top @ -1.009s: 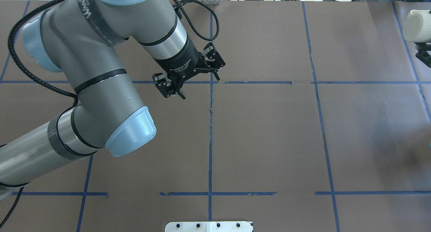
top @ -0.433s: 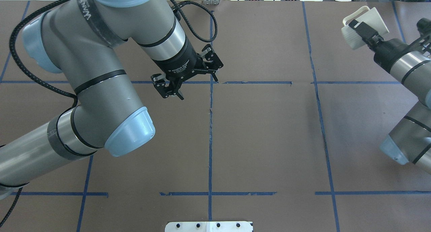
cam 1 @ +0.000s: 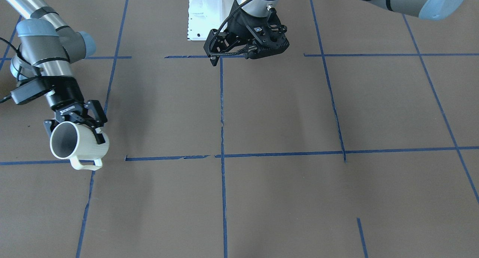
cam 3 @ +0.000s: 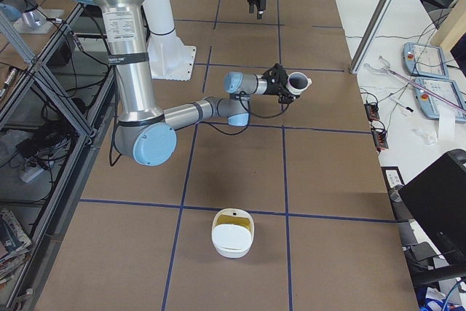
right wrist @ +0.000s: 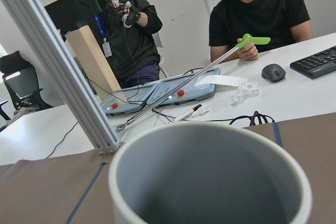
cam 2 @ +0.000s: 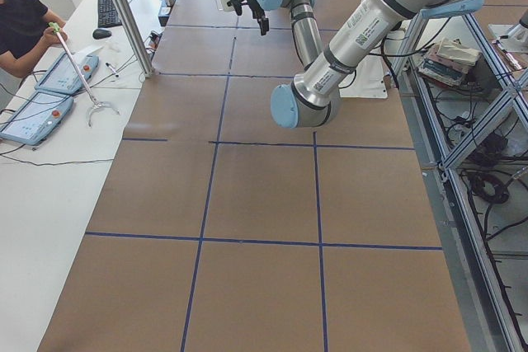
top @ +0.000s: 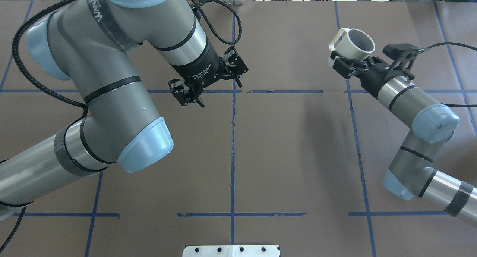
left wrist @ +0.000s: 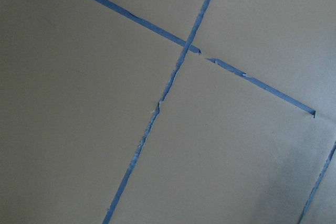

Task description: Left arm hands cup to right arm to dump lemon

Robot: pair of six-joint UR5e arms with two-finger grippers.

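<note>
My right gripper [top: 350,61] is shut on the off-white smooth cup [top: 354,44] and holds it above the table's far right part, mouth up and tilted, handle pointing away from me. In the front view the right gripper [cam 1: 75,132] clasps the cup [cam 1: 88,145] by its body. The cup's grey inside [right wrist: 210,192] shows no lemon; no lemon is in view. My left gripper [top: 222,98] is open and empty above the table's middle, far from the cup; it also shows in the front view [cam 1: 249,52]. The left wrist view shows only table and tape.
A white bowl [cam 3: 233,242] with something yellowish in it stands on the table's right end. The brown table [top: 298,156] bears blue tape lines. My white base plate [top: 231,251] is at the near edge. Operators [right wrist: 257,9] sit beyond the far edge.
My right arm has swung in from the right edge with the cup, turning it from mouth pointing away to mouth up. The left arm has barely moved.
</note>
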